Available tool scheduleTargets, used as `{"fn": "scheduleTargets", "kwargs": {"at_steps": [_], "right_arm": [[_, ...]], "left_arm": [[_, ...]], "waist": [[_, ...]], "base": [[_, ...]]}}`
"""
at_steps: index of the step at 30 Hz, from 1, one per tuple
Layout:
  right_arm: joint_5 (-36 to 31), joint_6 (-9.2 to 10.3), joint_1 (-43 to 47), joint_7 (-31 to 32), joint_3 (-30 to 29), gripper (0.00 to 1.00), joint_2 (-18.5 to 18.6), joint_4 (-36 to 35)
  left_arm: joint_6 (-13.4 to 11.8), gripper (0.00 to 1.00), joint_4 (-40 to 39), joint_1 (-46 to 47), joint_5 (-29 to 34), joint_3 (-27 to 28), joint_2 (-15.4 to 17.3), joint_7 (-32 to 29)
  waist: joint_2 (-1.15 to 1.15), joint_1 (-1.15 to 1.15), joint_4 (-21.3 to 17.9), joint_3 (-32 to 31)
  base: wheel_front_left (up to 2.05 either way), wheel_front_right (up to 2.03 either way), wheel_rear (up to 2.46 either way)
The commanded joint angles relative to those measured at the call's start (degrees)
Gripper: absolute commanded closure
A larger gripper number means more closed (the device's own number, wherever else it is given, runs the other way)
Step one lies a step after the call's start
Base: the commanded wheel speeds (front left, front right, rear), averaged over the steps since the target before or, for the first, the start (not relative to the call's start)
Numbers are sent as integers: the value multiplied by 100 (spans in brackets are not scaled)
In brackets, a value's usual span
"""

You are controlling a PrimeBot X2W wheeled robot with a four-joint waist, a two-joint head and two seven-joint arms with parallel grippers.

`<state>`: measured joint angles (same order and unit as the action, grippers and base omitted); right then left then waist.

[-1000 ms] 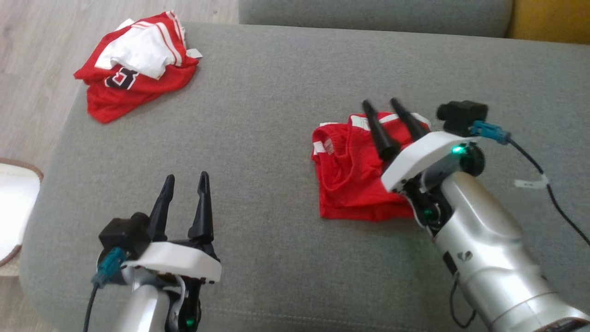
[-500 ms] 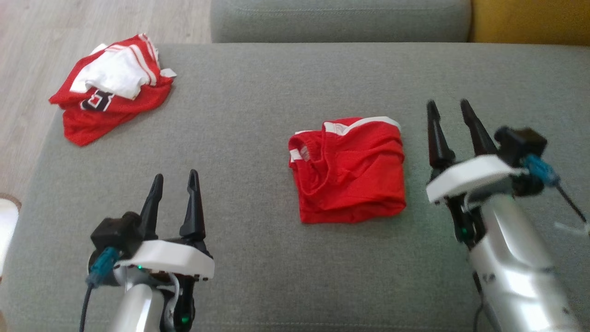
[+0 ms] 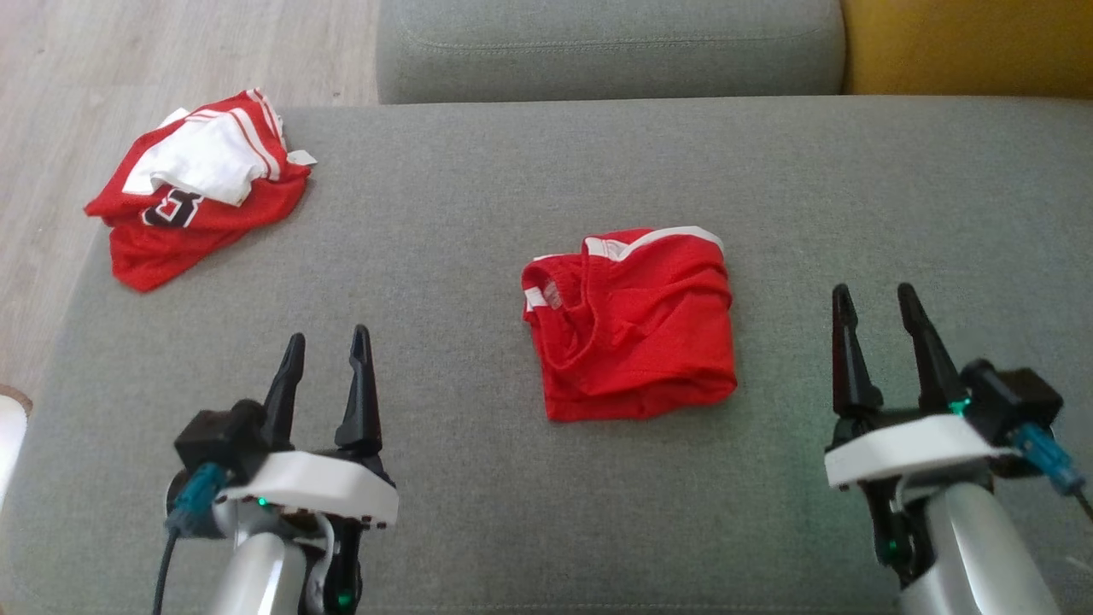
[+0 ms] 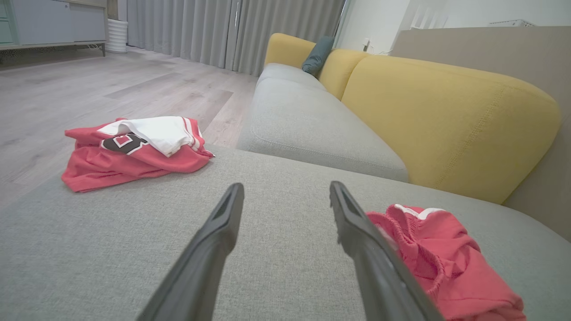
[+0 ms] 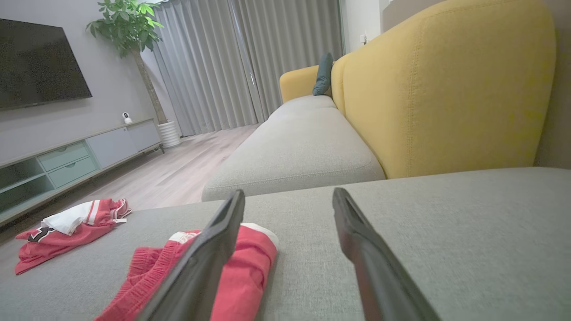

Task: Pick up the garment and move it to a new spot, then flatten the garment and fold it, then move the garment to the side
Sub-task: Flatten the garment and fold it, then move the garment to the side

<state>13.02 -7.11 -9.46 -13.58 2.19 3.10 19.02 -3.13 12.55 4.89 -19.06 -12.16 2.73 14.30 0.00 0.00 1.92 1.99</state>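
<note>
The folded red garment point(image 3: 630, 325) lies as a compact packet in the middle of the grey sofa seat point(image 3: 478, 213), white trim at its far edge and a gathered hem turned toward my left. I judge the folding done, with only the move to the side left.

The right gripper point(image 3: 873, 290) sits just beside the packet and the left gripper point(image 3: 329, 333) well apart from it. Both are near the seat's front edge with fingers spread and empty, touching no cloth. Parked low like this, they leave the head view open for checking the fold.

A crumpled red-and-white jersey point(image 3: 201, 192) occupies the far left corner, so the bare right side looks the better place to put the garment.
</note>
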Motion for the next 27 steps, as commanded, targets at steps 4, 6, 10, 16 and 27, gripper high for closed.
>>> {"fn": "scheduleTargets", "kwargs": {"at_steps": [4,6,10,16,27], "right_arm": [[-15,-37,99,9,55,0,-22,-487],[-54,-37,201,10,34,0,-22,-554],[-92,-37,336,47,26,0,-22,-605],[-121,-37,413,97,-17,0,-22,-630],[-148,-37,418,154,-40,0,-22,-632]], "left_arm": [[-32,0,-119,101,69,189,15,70],[-30,0,-100,79,73,183,15,70],[-27,0,-65,56,80,162,15,70],[-27,0,-29,57,92,138,15,70],[-9,0,-16,71,118,121,15,70]], "waist": [[0,0,-4,-12],[0,0,2,-19],[0,0,23,-33],[0,0,26,-32],[0,0,34,-28]], "base": [[0,0,0],[0,0,0],[0,0,0],[0,0,0],[0,0,0]]}}
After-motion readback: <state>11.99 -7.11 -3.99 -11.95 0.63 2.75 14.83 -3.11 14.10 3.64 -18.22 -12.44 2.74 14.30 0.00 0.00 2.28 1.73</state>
